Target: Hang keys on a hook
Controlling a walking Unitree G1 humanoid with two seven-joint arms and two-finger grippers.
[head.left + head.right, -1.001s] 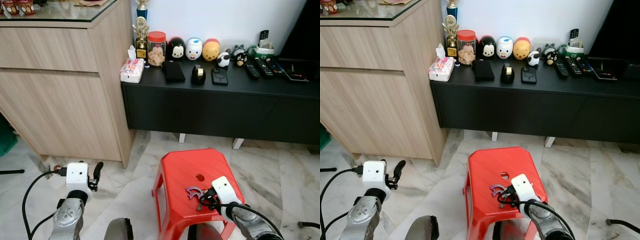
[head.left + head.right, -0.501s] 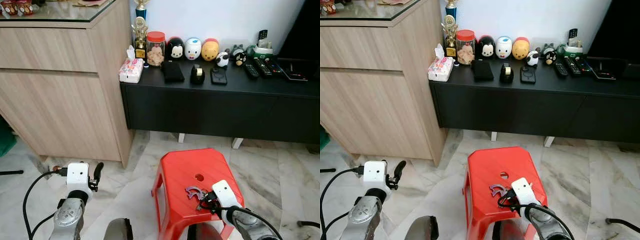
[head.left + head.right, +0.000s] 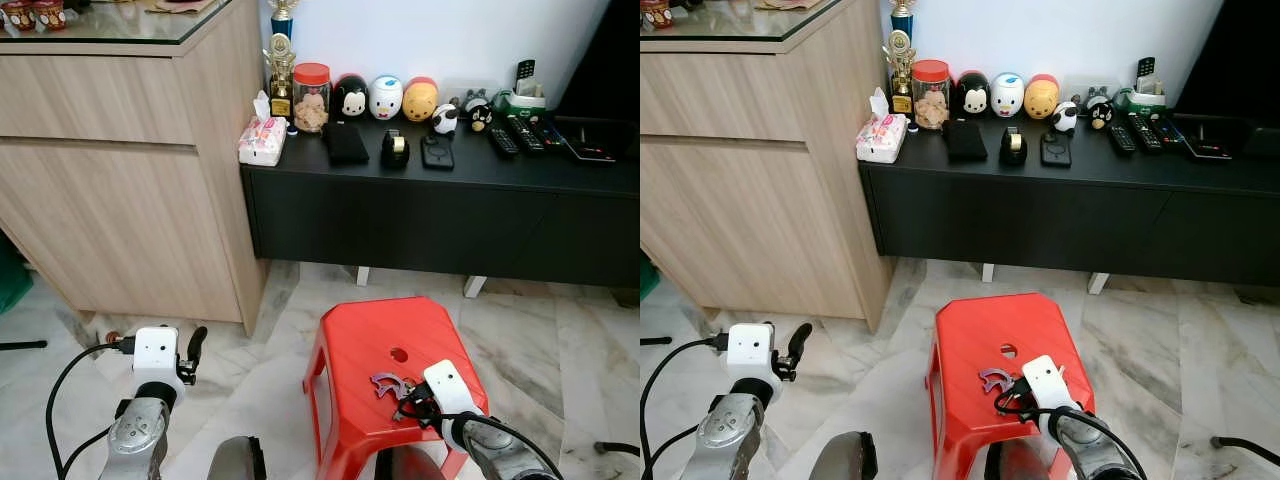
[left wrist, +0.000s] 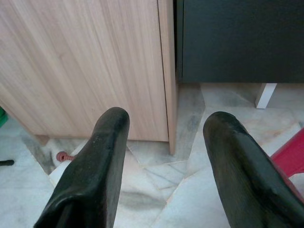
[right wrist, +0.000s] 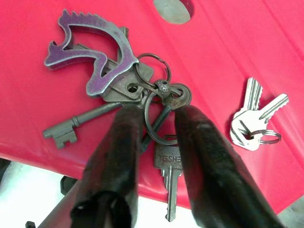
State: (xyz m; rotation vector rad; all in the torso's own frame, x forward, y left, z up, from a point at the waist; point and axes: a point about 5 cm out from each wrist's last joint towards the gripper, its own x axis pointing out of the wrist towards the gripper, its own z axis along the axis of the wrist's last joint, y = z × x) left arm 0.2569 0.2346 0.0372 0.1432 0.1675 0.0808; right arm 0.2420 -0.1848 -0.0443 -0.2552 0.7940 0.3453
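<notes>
Keys on a steel ring with a purple metal charm shaped like a jagged beast, the key bunch [image 5: 126,90], lie flat on the top of a red plastic stool [image 3: 372,330], near the stool's front edge and just in front of its round centre hole [image 5: 173,7]. The right claw [image 5: 159,121] is down on that same stool top with its two black fingers [image 5: 118,147] straddling the ring of the bunch, one finger on each side and close against it; the fingers have a narrow gap between them and touch the ring, but I cannot tell whether they have it pinched. An old dark lever key sticks out sideways from the bunch, and a flat silver-grey key points back toward the claw between the fingers. A second, smaller pair of silver keys [image 5: 254,116] lies on the stool just beside the bunch, apart from it.

The left claw [image 4: 164,156] hangs released, its fingers spread wide, over the marble floor [image 3: 270,370] to the stool's left, facing the corner of a light wooden cabinet [image 3: 120,170]. Behind the stool stands a long black low cabinet [image 3: 440,210] against the wall.
</notes>
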